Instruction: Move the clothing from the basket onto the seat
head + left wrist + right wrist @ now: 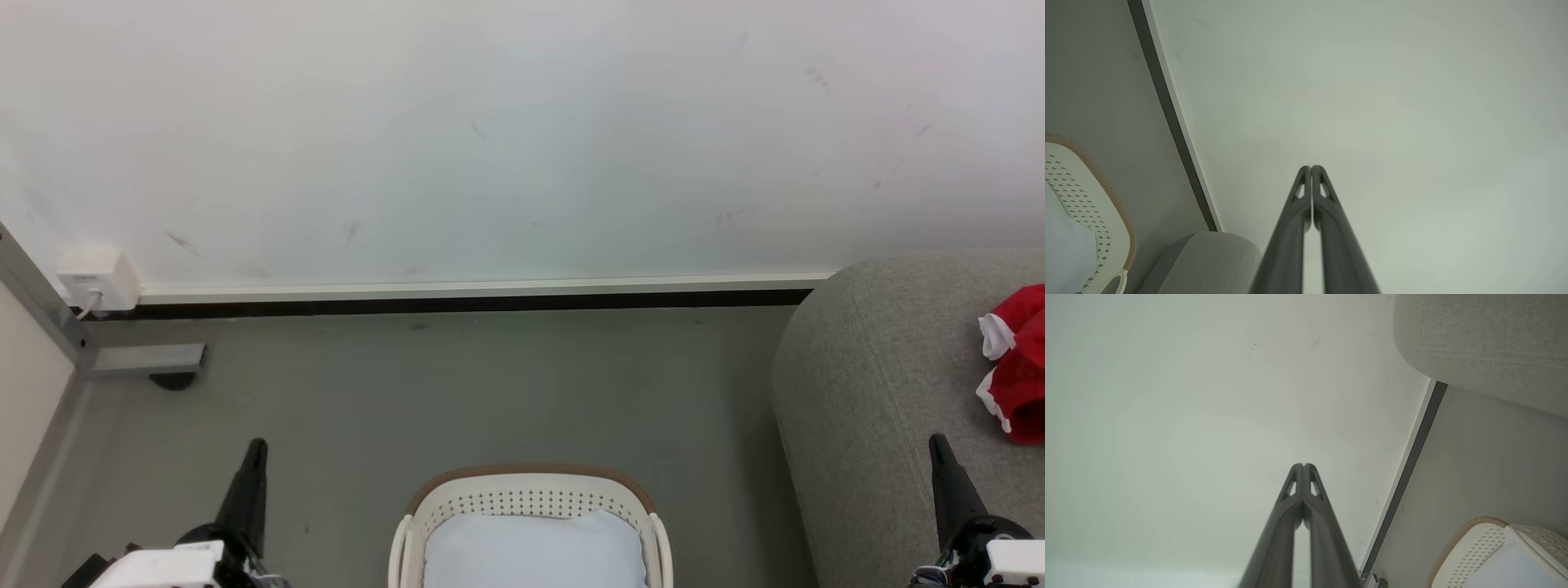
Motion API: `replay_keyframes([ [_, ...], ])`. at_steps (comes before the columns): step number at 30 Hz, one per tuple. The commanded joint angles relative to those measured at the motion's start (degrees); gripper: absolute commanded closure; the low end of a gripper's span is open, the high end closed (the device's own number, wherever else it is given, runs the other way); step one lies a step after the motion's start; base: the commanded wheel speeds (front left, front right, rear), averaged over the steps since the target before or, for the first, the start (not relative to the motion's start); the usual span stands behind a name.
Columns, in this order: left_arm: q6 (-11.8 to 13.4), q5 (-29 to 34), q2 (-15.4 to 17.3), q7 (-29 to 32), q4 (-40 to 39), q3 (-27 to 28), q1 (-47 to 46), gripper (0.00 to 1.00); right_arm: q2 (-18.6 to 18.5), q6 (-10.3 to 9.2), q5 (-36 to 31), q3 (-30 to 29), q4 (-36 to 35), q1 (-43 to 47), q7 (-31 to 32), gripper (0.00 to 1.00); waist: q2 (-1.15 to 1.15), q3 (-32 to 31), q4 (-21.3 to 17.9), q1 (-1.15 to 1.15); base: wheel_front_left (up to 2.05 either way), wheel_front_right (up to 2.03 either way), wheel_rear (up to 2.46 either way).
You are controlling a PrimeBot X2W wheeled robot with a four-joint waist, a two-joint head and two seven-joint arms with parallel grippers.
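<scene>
head view showed the task looking close to finished: the red clothing (1016, 367) lay bunched on the grey seat (865, 392) at the far right, cut by the frame edge, so how many garments were there could not be told. it was a crumpled red heap with white trim along its left side, soft and limp by the look of it. the basket (531, 490) stood on the floor (408, 392) in the lower middle, near the seat but apart from it, and held a plain pale pad (531, 551) with nothing red visible on top; its near part was out of frame, so it seemed emptied only as far as could be seen. the left gripper (256, 447) and right gripper (939, 443) hung either side of the basket, holding nothing, and the wrist views showed each pair of fingers pressed together at the tips.
</scene>
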Motion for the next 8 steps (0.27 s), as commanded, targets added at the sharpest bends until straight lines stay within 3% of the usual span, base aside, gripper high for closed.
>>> replay_keyframes([
  [1, -0.34, -0.75, 0.42, 0.23, -0.15, 0.14, -0.48, 1.0, 0.05, -0.12, -0.11, -0.21, 0.06, -0.67, 0.26, 1.0, 0.0, 0.0, 0.0, 0.0, 0.0, 0.0, 0.0],
  [8, -0.34, -0.76, 0.41, 0.23, -0.16, 0.13, -0.48, 1.0, 0.08, -0.12, -0.19, -0.27, 0.07, -0.67, 0.34, 1.0, 0.0, 0.0, 0.0, 0.0, 0.0, 0.0, 0.0],
])
